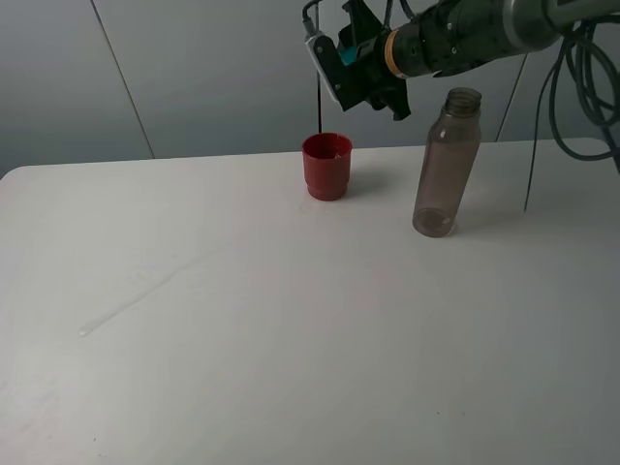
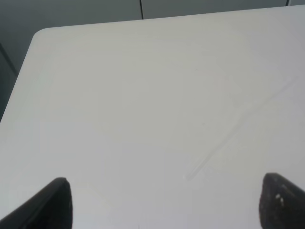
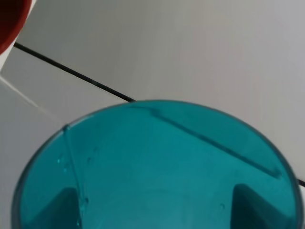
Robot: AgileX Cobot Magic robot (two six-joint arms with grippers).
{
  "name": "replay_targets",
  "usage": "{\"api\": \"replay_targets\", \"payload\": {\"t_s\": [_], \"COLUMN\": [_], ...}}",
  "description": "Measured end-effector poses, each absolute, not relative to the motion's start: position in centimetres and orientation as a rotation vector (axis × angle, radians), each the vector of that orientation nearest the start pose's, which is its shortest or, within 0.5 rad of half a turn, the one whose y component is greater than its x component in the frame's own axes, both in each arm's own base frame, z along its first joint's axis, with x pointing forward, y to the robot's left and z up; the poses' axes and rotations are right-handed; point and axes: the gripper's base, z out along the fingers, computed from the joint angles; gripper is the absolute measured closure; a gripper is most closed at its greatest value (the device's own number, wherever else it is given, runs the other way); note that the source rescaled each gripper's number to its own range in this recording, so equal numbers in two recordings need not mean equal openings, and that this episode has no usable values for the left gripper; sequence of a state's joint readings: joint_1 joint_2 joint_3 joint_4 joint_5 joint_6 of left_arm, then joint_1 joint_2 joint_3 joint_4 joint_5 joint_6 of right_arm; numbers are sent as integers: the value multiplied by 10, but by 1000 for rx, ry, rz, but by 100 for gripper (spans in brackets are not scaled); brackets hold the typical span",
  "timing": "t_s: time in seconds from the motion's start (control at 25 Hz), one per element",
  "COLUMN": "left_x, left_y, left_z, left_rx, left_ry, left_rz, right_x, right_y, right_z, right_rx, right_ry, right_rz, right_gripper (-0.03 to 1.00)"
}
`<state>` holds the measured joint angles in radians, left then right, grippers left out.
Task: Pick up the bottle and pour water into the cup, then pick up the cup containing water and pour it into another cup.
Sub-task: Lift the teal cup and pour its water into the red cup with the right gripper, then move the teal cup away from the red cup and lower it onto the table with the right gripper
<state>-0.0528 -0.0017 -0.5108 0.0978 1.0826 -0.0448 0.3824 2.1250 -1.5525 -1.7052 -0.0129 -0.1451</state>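
Note:
The red cup [image 1: 327,166] stands upright at the back middle of the white table [image 1: 291,320]. Just above and slightly right of it, my right gripper [image 1: 356,60] is shut on the teal cup [image 1: 347,52], which is tipped over toward the red cup. In the right wrist view the teal cup [image 3: 157,167] fills the lower frame with droplets on its inner wall, my fingers [image 3: 64,210] show through it, and the red cup's rim [image 3: 9,19] sits in the corner. The smoky bottle [image 1: 447,165] stands upright, uncapped, right of the red cup. My left gripper [image 2: 164,205] is open over bare table.
A faint scratch [image 1: 145,295] runs across the left part of the table. A grey panelled wall [image 1: 213,68] rises behind the table's back edge. Cables [image 1: 581,87] hang from the right arm at the far right.

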Motion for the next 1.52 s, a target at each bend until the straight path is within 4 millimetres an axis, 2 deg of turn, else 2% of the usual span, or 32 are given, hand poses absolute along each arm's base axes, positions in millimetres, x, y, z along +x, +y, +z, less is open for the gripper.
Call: {"api": "replay_targets", "payload": {"t_s": [0.16, 0.4, 0.52, 0.64, 0.76, 0.88, 1.12, 1.28, 1.52], "left_x": [-7, -7, -7, -7, -7, -7, -7, -7, -7], "left_y": [8, 8, 8, 8, 8, 8, 8, 8, 8], "left_z": [279, 279, 279, 279, 279, 279, 279, 279, 279], "left_rx": [2, 2, 2, 2, 2, 2, 2, 2, 2], "left_ry": [2050, 2050, 2050, 2050, 2050, 2050, 2050, 2050, 2050], "left_rz": [56, 56, 56, 56, 56, 56, 56, 56, 59], "right_x": [454, 441, 427, 408, 382, 365, 348, 334, 312], "right_y": [189, 191, 197, 206, 213, 214, 205, 198, 193], "right_z": [214, 258, 286, 313, 325, 318, 272, 247, 209], "right_rx": [-1853, -1641, -1473, -1288, -1203, -1171, -1038, -1003, -1045], "right_ry": [1033, 1129, 1192, 1264, 1253, 1259, 1438, 1500, 1549], "right_rz": [-738, -567, -318, 58, 397, 585, 729, 733, 675], "right_gripper": [88, 88, 88, 88, 88, 88, 88, 88, 88]}}
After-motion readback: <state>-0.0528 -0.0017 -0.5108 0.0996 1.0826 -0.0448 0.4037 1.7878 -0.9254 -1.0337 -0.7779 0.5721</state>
